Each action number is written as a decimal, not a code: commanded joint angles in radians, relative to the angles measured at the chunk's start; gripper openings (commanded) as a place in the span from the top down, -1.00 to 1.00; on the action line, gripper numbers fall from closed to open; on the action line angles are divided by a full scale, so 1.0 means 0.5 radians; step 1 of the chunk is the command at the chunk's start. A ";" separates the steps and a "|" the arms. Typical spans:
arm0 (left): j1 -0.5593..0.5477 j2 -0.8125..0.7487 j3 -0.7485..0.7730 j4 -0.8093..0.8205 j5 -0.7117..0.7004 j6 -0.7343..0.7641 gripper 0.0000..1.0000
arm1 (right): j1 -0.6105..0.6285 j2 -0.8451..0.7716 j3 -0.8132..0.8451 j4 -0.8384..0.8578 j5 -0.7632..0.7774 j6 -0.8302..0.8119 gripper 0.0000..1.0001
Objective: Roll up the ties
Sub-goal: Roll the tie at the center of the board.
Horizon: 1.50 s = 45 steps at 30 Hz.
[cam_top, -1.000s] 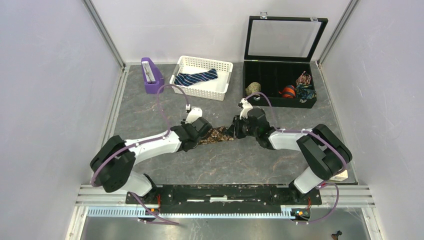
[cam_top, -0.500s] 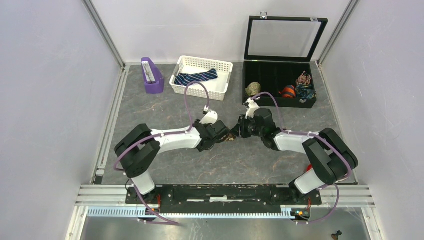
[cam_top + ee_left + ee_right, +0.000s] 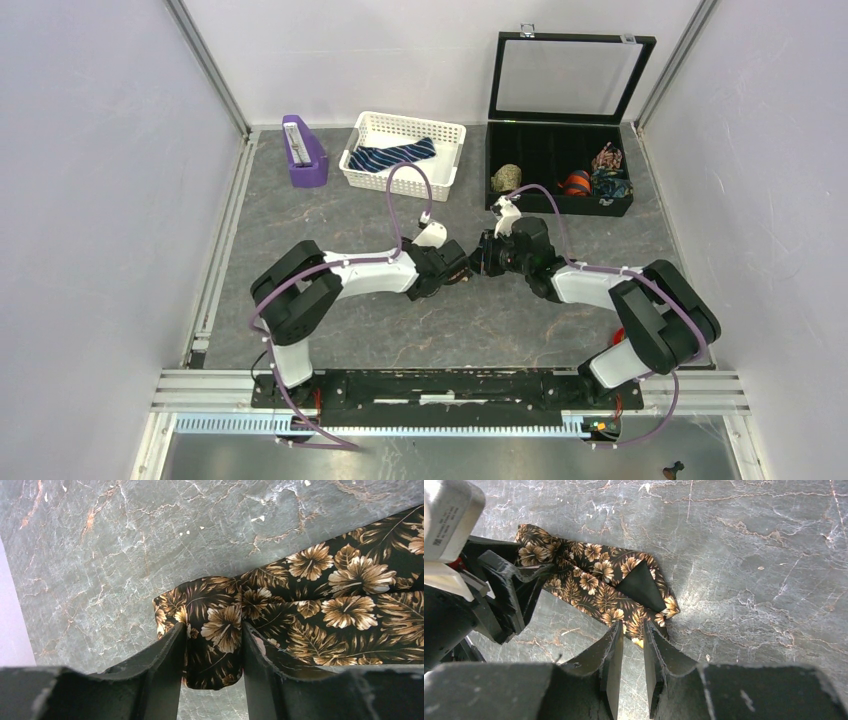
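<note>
Left wrist view shows us the brown leaf-print tie lying folded on the grey marbled surface, its looped end between the left pincer's part-spread fingers, grip we cannot judge, while the nearly closed right pincer hovers empty by its other end.

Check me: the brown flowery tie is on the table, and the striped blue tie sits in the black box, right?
Not quite: the top view shows the striped blue tie in the white basket, not the black box. The brown flowery tie is on the table.
</note>
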<state>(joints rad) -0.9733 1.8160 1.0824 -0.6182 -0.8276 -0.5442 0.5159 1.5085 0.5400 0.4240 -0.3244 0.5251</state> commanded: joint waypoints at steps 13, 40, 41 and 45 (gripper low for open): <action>-0.013 -0.099 0.062 0.089 0.224 -0.075 -0.34 | -0.009 -0.078 -0.023 0.041 -0.030 -0.029 0.44; 0.232 -1.315 -0.659 0.520 0.518 0.033 -1.00 | 0.259 0.143 0.333 0.090 -0.066 0.146 0.06; 0.288 -1.376 -0.736 0.572 0.588 0.038 -1.00 | 0.282 0.177 0.371 0.095 -0.069 0.159 0.05; 0.549 -1.627 -0.982 0.733 0.888 0.042 -1.00 | 0.384 0.307 0.528 0.082 -0.069 0.187 -0.07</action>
<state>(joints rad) -0.7906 1.0981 0.6838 -0.3832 -0.5407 -0.5434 0.6693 1.6138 0.7204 0.4320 -0.3454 0.5949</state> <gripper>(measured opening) 0.996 0.501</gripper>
